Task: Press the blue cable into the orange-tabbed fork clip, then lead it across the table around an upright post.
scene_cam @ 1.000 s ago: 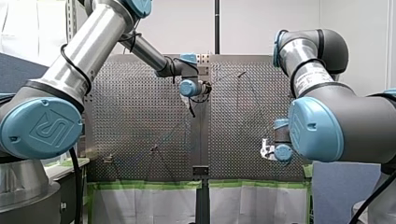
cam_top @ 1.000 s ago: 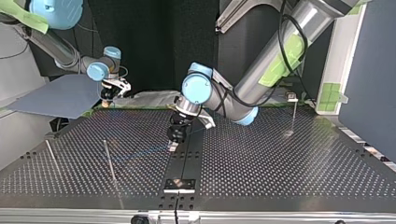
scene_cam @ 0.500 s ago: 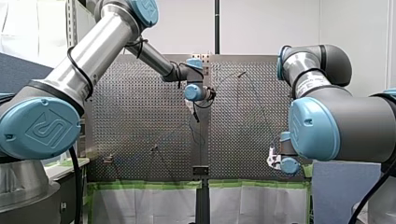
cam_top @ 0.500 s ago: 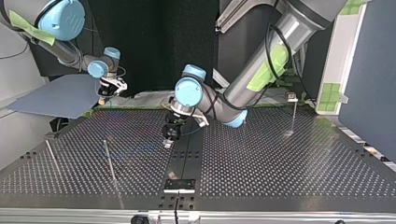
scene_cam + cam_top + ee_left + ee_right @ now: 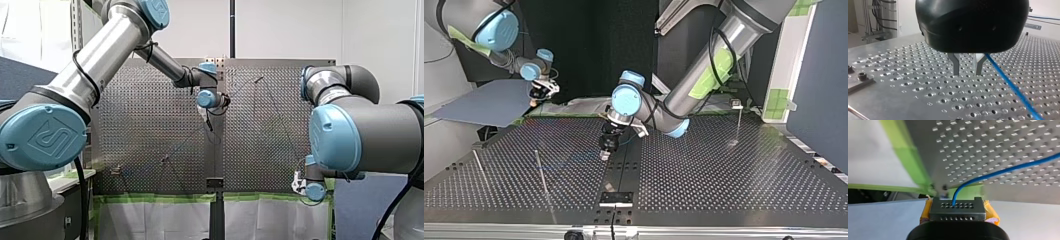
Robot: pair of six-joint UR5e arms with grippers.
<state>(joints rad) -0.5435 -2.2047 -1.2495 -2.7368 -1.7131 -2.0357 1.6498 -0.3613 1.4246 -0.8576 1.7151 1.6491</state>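
Landmark for every place below: dark flat centre strip (image 5: 623,172) dividing the perforated metal table (image 5: 724,175). Order runs left to right across the top view.

Far left of the strip, past the table's far edge: my right gripper (image 5: 534,101), yellow-orange pads. In the right wrist view its jaws are closed down on the thin blue cable (image 5: 1003,171). The cable comes out at the gripper's middle, bends, and runs off over the holes. A green tape band (image 5: 913,162) lines the table edge just ahead of the gripper.

Left of the strip, on the table: outer thin metal rod (image 5: 479,167) and inner thin metal rod (image 5: 542,172), both well apart from the grippers. A faint blue line of cable lies between the inner rod and the strip.

At the strip's left edge: my left gripper (image 5: 604,152), black body, bare metal fingers (image 5: 955,65), pointing down at the plate. Its jaws stand a moderate gap apart with nothing between them. The cable passes just outside one finger; contact cannot be told.

Right of the strip, near the far edge: slim upright post (image 5: 739,122) with a small fitting on top, kind too small to tell.

Writing, front view, far left of the strip: large blue joint cap (image 5: 45,137) on my left arm, raised square emblem with an S-like mark.
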